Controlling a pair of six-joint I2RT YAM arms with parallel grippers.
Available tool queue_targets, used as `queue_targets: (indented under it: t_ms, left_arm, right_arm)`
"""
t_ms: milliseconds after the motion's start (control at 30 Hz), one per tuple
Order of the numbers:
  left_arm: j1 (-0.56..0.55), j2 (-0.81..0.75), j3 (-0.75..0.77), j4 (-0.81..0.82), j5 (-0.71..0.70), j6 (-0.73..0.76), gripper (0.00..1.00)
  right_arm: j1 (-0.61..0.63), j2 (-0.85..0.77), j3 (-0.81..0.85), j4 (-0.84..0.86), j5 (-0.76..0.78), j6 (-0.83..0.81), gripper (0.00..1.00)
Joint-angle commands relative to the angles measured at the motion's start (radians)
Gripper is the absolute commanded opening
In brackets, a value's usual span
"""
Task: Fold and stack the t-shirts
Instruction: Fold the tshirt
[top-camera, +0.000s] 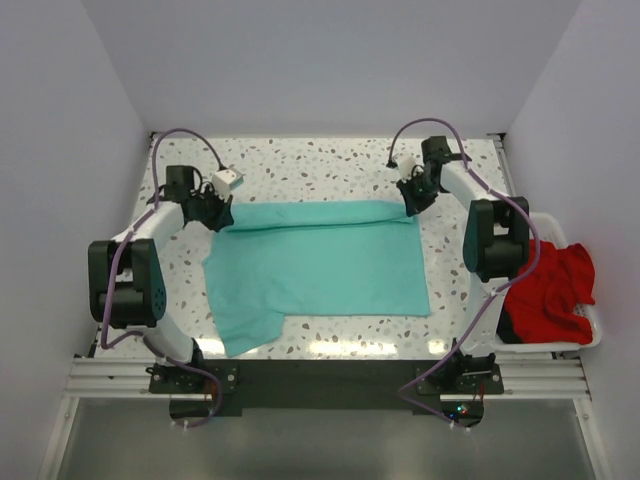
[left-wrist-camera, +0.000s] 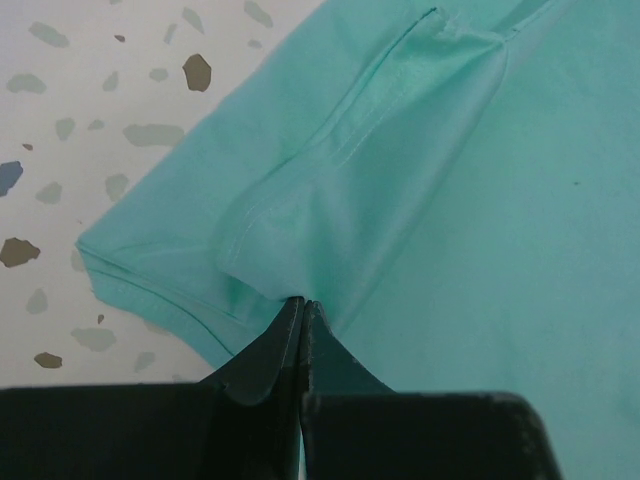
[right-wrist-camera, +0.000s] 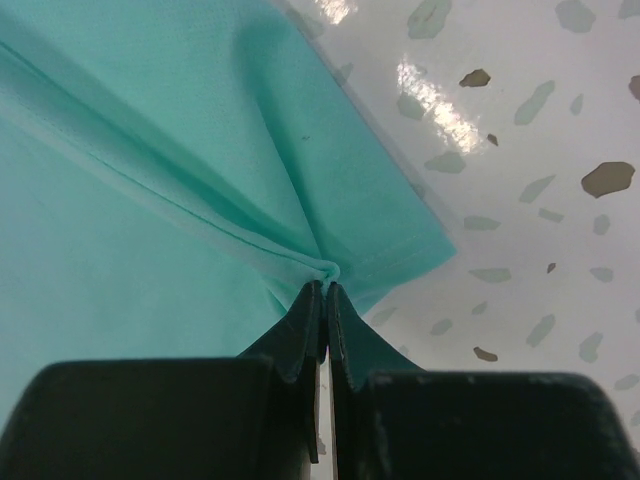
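Observation:
The teal t-shirt (top-camera: 320, 265) lies spread on the speckled table, its far edge folded over and one sleeve sticking out at the near left. My left gripper (top-camera: 216, 216) is shut on the shirt's far left corner; the left wrist view shows the fabric (left-wrist-camera: 400, 190) pinched at the fingertips (left-wrist-camera: 303, 303). My right gripper (top-camera: 411, 206) is shut on the far right corner, with a fold of cloth (right-wrist-camera: 200, 180) bunched at its tips (right-wrist-camera: 326, 285). The red t-shirt (top-camera: 550, 295) lies crumpled in the white basket (top-camera: 592, 335) at the right.
The basket stands on the table at its right edge beside the right arm. White walls close in the back and sides. The table's near edge runs by the arm bases (top-camera: 320, 380).

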Motion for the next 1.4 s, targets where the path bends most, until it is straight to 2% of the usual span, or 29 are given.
queue_targets:
  t_ms: [0,267,700,967,1033,1067,1100,1200,1367]
  left_arm:
    - [0.007,0.005,-0.016,0.020,-0.026,0.032,0.00]
    - [0.009,0.042,-0.023,0.020,-0.041,0.042,0.00]
    - [0.009,-0.004,0.050,-0.044,-0.032,0.053,0.00]
    - [0.007,0.001,0.034,-0.101,-0.029,0.114,0.00]
    - [0.004,0.011,0.040,-0.125,-0.029,0.154,0.00]
    - [0.004,0.017,0.044,-0.165,-0.029,0.171,0.02]
    - [0.004,0.022,0.052,-0.187,-0.029,0.188,0.09]
    - [0.006,0.039,0.081,-0.259,-0.029,0.251,0.22]
    - [0.004,0.014,0.118,-0.311,0.005,0.280,0.34]
  right_arm:
    - [-0.006,-0.017,-0.031,0.009,0.000,-0.043,0.00]
    - [-0.006,-0.003,-0.046,0.010,0.015,-0.049,0.00]
    - [-0.008,-0.038,0.026,-0.056,0.018,-0.052,0.00]
    - [-0.006,-0.054,-0.024,-0.075,0.020,-0.095,0.00]
    - [-0.006,-0.063,-0.031,-0.094,0.020,-0.121,0.03]
    - [-0.005,-0.064,-0.031,-0.103,0.020,-0.130,0.05]
    - [-0.006,-0.064,-0.029,-0.112,0.032,-0.146,0.09]
    - [-0.005,-0.063,-0.018,-0.146,0.055,-0.176,0.24]
    - [-0.005,-0.054,0.023,-0.238,0.046,-0.224,0.36]
